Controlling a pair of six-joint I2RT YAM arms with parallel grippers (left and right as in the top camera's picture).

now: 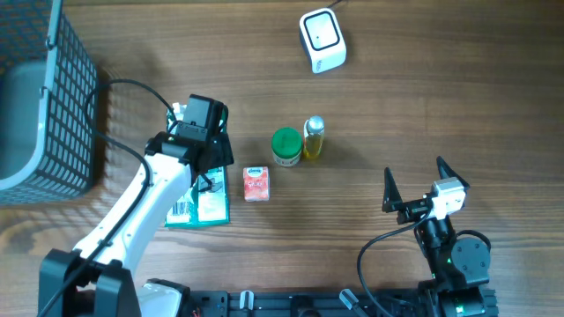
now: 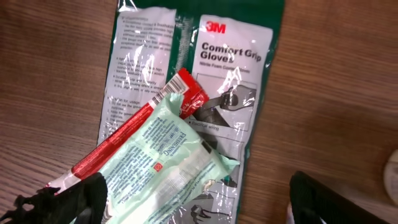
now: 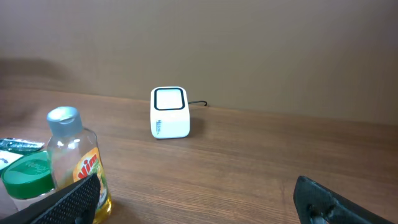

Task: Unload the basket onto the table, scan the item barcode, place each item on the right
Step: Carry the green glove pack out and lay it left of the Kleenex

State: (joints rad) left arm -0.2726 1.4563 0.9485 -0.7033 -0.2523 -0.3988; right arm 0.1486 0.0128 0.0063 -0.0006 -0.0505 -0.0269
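A pale green wrapped packet and a red packet beneath it lie on top of a green 3M gloves package. My left gripper hovers just above them, open, one black finger at each side and touching nothing. The white barcode scanner stands at the far side of the table. My right gripper is open and empty near the front right, facing the scanner.
A small red pack, a green-lidded jar and a yellow liquid bottle sit mid-table. A dark mesh basket stands at the far left. The left arm's cable loops beside it.
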